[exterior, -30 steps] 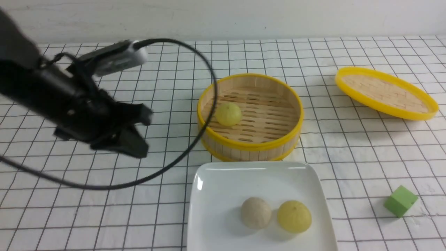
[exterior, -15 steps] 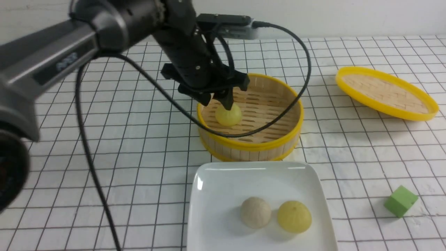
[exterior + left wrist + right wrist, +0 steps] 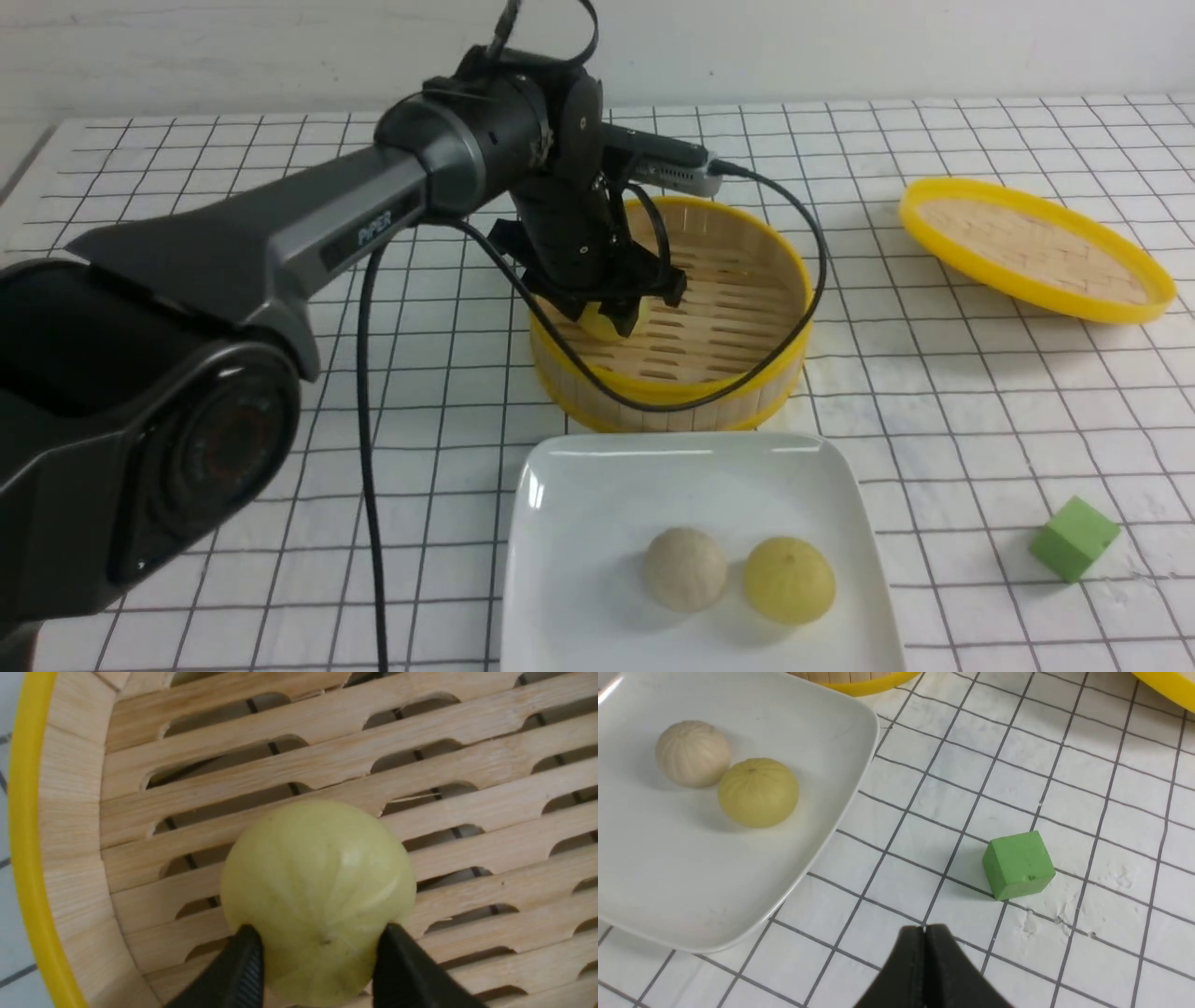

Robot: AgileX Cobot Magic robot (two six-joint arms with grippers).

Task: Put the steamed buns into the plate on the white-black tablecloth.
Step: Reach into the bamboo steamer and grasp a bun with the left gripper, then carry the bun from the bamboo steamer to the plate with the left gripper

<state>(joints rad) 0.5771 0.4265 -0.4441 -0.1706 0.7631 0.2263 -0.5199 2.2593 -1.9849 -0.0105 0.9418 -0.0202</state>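
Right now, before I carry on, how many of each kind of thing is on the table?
Buns: 3, a beige bun and a yellow bun on the plate, a third bun in the steamer
Plate: 1
Steamer: 1
Lid: 1
Green cube: 1
Total: 7

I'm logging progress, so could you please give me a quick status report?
Left gripper flanks third bun in steamer, grip unconfirmed. Right gripper shut, empty. Two buns on plate. Nothing blocking.
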